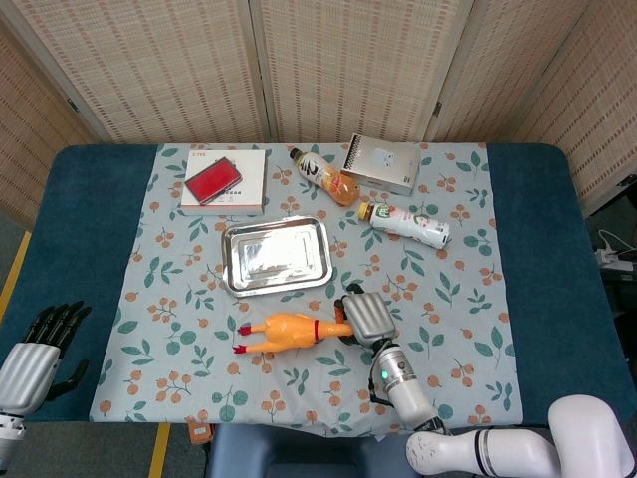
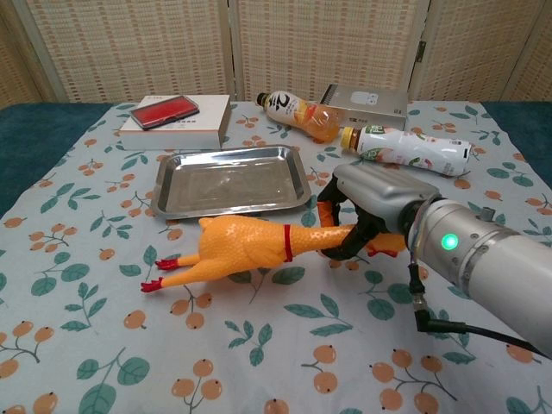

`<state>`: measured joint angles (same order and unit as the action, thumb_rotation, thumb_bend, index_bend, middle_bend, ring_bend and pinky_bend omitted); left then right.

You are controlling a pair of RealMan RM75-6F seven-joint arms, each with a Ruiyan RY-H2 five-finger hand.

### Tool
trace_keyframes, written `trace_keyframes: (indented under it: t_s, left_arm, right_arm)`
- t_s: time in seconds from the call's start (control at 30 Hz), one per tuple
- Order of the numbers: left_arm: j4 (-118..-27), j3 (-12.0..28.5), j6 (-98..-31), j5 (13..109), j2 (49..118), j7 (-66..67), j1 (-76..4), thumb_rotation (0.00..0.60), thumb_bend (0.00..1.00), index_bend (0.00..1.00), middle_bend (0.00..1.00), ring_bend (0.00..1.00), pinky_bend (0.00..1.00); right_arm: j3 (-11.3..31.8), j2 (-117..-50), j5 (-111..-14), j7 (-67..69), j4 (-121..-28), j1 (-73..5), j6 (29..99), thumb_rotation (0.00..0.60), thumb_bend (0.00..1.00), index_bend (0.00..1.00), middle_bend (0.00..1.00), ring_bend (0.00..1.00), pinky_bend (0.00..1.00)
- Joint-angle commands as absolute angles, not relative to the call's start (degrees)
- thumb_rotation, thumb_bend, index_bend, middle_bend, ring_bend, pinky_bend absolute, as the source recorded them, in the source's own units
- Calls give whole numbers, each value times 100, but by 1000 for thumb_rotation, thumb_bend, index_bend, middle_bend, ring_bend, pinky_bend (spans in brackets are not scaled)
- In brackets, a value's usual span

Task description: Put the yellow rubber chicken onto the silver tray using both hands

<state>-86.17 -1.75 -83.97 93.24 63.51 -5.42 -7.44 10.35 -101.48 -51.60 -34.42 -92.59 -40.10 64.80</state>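
Observation:
The yellow rubber chicken (image 2: 241, 247) (image 1: 289, 329) hangs a little above the floral cloth, its red feet to the left and low, its head to the right. My right hand (image 2: 366, 216) (image 1: 363, 316) grips its neck and head end, fingers curled round it. The silver tray (image 2: 231, 179) (image 1: 276, 255) lies bare just behind the chicken. My left hand (image 1: 45, 344) hovers off the table's front left corner with fingers apart and nothing in it; the chest view does not show it.
Behind the tray lie a white box with a red case (image 1: 225, 181), an orange drink bottle (image 1: 323, 176), a grey metal box (image 1: 381, 164) and a white bottle (image 1: 406, 222) on its side. Blue table cloth (image 1: 90, 229) borders the floral cloth.

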Motion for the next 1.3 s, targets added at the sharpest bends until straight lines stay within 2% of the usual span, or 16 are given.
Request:
trace_keyframes:
  t_s: [0.03,0.2,0.27,0.37,0.47,0.63,0.87,1.0,1.3]
  left_arm:
    - [-8572,-186,-8417,9400,6399,-571,-766,600,441,0,0,0,48]
    - [-8485,-263,-8316,9697,6521,-1020,-950,600,437,0,0,0,58]
    - [-8417,-372,-8231,9923,6582,-1582,-1082,600,425,0,0,0,69]
    - [-8346,-498,-8027,10192,6714,-2256,-1332,600,394,0,0,0,84]
    - [-8463,-533,-7711,10306,6812,-2358,-1595,600,367,0,0,0,87]
    - [-9267,-444,-6886,10114,6762,-2016,-2085,600,356,0,0,0,87]
    - [-10023,62,-6356,9354,7091,-817,-2428,600,345,0,0,0,75]
    - [-10182,250,-6076,8904,7305,-577,-2603,600,343,0,0,0,74]
    - [-10102,531,-5809,8274,7791,-463,-2882,600,338,0,0,0,72]
  right_arm:
    - [1004,-9688,-5404,-3001,-9593,-3884,6246,600,290,877,547,611,852]
    - [1030,-9152,-5694,-2332,-9898,-3794,5921,600,291,886,556,618,858]
    - [1034,-8991,-5883,-2073,-9932,-3769,5837,600,291,887,558,618,858]
    - [1050,-8854,-6060,-1828,-9950,-3763,5766,600,292,888,568,618,858]
    - [1089,-8831,-6107,-1761,-9951,-3802,5741,600,291,890,570,618,858]
    - [1208,-9038,-5861,-1887,-9882,-3936,5757,600,292,890,570,618,858]
    - [1297,-9441,-5411,-2326,-9798,-4138,5921,600,291,893,571,618,859]
    - [1303,-9784,-5431,-2646,-9599,-4232,6222,600,291,893,571,618,859]
    - [1590,-10221,-4878,-2965,-9563,-4489,6303,600,291,893,571,618,859]
